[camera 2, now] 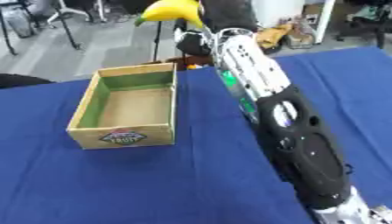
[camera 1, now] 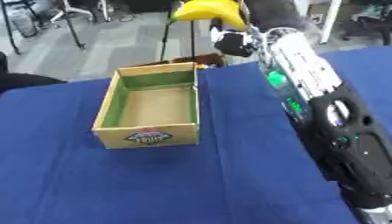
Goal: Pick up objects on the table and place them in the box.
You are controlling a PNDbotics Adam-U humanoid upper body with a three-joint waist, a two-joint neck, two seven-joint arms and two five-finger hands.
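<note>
One curved yellow banana (camera 2: 172, 9) sits pinched in the right hand (camera 2: 201, 41), raised at 1 o'clock of the open wooden box (camera 2: 126, 107); early release risks dropping it outside the far wall

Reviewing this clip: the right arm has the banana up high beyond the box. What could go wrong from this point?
1. The banana is held high by the right hand, past the far edge of the box; released here, it would likely miss and fall off the table.
2. The hand is mostly hidden at the frame's top, so its grip cannot be checked.
</note>
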